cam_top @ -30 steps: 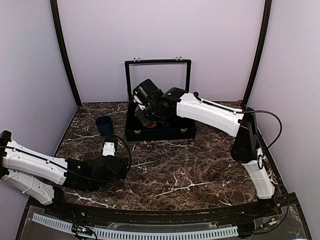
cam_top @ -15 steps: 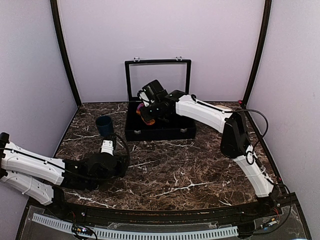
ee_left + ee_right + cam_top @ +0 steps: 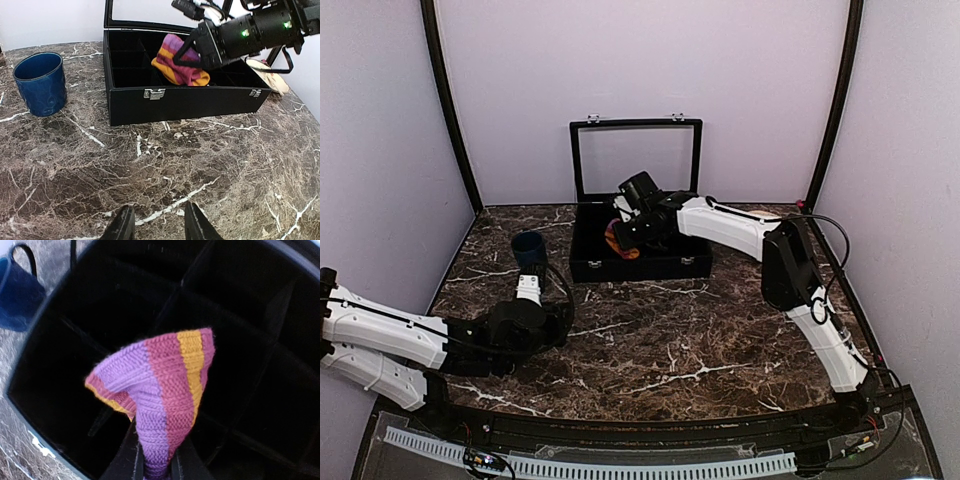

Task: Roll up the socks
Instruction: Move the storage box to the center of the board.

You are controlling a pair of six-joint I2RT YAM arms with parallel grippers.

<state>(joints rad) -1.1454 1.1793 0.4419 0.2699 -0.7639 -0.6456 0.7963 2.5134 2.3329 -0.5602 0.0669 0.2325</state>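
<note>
A: Where is the striped sock (image 3: 155,385) at this moment?

B: Over the black case (image 3: 185,102), toward the middle of its open interior. The right gripper (image 3: 156,465) is pinched tight on one bunched end. The rest flares out from the pinch in a loose fold of purple, maroon and orange bands. Whether the fabric touches the dividers (image 3: 172,302) cannot be told.

A: And the other arm?

B: The left gripper (image 3: 159,227) sits low over the marble table (image 3: 235,165), in front of the case and well apart from it. Its jaws are spread with nothing between them. A dark blue cup (image 3: 40,82) stands left of the case, not touching it.

A: The black sock?

B: It cannot be made out. The inside of the case is dark and shadowed, so it may lie there unseen.

A: How would the knit handle?

B: From the way it folds, it looks light, soft and limp, with no stiffness of its own. The ribbed fabric should not slide easily out of a pinch. A roll would probably spring loose unless kept pressed, though. A hold across the bundle's middle, through all its layers, looks safer than one on a single edge, which would let it unfurl.

A: Any hazard near the case?

B: A trailing end could catch on a divider as it goes down.
</note>
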